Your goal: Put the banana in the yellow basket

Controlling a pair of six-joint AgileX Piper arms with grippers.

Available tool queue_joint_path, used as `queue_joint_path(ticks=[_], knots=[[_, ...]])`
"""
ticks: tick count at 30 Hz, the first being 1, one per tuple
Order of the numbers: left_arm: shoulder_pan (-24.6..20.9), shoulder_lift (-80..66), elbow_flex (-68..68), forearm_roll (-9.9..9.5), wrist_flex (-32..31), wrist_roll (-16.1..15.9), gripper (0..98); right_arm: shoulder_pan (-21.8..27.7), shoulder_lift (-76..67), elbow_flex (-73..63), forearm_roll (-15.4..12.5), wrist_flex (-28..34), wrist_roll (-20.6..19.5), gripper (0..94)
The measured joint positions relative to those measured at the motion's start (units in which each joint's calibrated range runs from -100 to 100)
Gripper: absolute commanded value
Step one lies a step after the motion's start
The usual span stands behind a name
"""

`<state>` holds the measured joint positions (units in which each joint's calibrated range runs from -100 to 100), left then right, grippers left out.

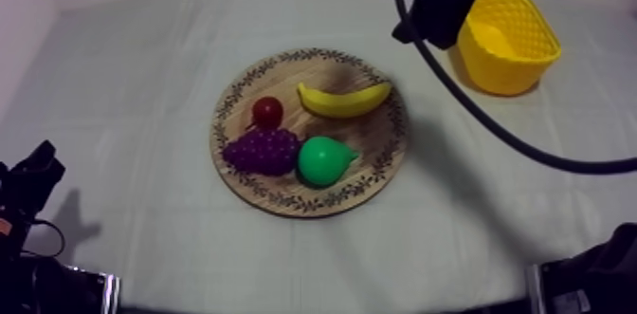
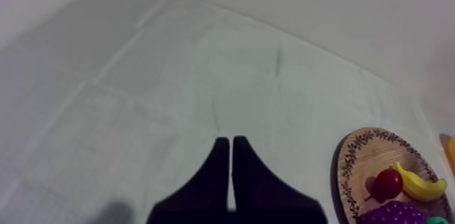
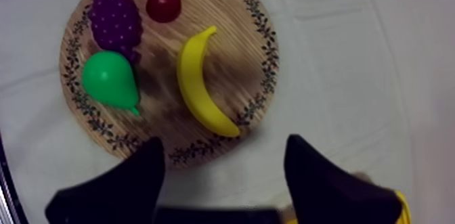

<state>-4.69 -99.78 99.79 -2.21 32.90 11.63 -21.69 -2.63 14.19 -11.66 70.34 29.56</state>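
At the near left corner of the cloth-covered table [image 1: 133,71], your left gripper [image 2: 231,144] hangs low over the cloth, its jaws pressed together in a narrow wedge with nothing between them. At the table's middle lies the round wooden board [image 1: 377,142] with four toy fruits on it. The small red fruit [image 1: 267,112] sits toward the board's far left rim. The bunch of grapes [image 1: 261,151] lies just beside it at the left rim, and the green pear [image 1: 323,160] rests against the grapes toward the near rim. The banana [image 1: 343,100], the piece you are after, lies flat along the far right rim, apart from the other fruit and untouched. Your right arm [image 1: 445,0] reaches in over the table's far right side. The right gripper [image 3: 225,143] hovers high above the cloth between the board's far right rim and the basket, jaws wide apart and holding nothing. The yellow basket [image 1: 504,64] stands upright toward the table's far right corner, apart from the board, with the right arm partly across it.
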Motion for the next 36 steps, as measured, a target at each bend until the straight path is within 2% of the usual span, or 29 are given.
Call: queue_joint_path(ticks=[14,36], knots=[[0.0,0.0,0.0,0.0,0.0,0.0,0.1,-3.04,5.83,-1.26,1.1,-1.44,0.1,58.1],[0.0,0.0,0.0,0.0,0.0,0.0,0.1,-6.33,32.75,-16.32,3.4,0.34,-2.17,56.1]])
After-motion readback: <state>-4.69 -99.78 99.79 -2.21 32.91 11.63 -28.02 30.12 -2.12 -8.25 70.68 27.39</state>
